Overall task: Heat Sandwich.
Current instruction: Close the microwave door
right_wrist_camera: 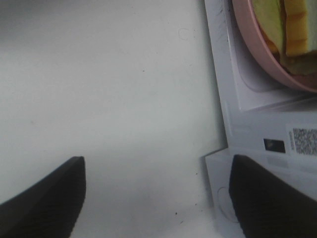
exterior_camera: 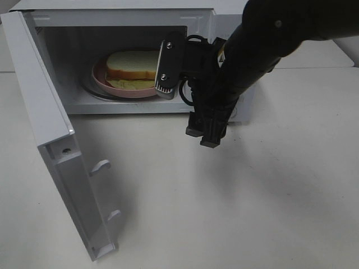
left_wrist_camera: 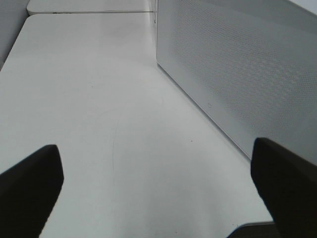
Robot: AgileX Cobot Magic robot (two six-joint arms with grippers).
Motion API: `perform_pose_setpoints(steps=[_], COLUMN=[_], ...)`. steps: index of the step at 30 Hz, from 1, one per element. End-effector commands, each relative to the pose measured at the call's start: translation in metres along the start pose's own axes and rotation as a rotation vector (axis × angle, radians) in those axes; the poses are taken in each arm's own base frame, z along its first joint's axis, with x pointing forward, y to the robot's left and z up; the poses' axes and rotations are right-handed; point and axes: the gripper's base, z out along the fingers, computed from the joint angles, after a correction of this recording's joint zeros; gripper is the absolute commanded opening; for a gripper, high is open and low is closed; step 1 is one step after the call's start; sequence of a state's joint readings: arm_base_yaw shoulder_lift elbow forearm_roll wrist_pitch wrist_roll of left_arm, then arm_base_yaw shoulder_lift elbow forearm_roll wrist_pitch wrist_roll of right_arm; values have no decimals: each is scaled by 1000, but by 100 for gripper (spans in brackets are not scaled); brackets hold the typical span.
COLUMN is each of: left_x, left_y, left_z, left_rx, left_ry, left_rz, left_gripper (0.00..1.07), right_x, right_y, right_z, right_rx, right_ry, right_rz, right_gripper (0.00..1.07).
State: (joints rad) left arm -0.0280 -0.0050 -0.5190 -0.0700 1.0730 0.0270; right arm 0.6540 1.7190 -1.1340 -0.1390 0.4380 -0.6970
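Sandwich (exterior_camera: 133,64) of pale toasted bread with yellow-green filling is in neither grip. The right fingers (right_wrist_camera: 44,198) are spread wide and empty above the white surface (exterior_camera: 252,196), just outside the boxy white microwave (exterior_camera: 112,4). The left fingers (left_wrist_camera: 29,188) are also spread, near a white perforated panel (left_wrist_camera: 237,64). The sandwich lies on a round pink plate (exterior_camera: 100,78) inside the open microwave.

One white box-shaped microwave (exterior_camera: 112,17). Inside it: one round pink plate (exterior_camera: 126,93), one tan toasted-bread sandwich (exterior_camera: 132,66) with yellow-green filling. On its door: two white plastic latch hooks (exterior_camera: 101,166). In front of it: one black robot arm (exterior_camera: 263,39).
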Motion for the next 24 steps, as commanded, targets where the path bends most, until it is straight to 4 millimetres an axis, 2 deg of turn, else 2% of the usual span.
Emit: perform_pose_setpoints(steps=[1,13,14,24], left_x=[1,1,1,1], left_y=[0,0,0,0], left_z=[-2,-2,-2,-2], left_rx=[-7,-7,-7,-7], left_ry=[-17,-17,-17,-17], left_rz=[-1,-1,-1,-1], left_gripper=[98,98,98,98], right_x=[10,40,46,76], right_y=[8,36,41,69], right_z=[-18,-59,-67,-95], right_rx=[11,17,17,-9], right_ry=[-9,-18,-16,43], right_rz=[74,321,367,596], right_gripper=[76,76,76,76])
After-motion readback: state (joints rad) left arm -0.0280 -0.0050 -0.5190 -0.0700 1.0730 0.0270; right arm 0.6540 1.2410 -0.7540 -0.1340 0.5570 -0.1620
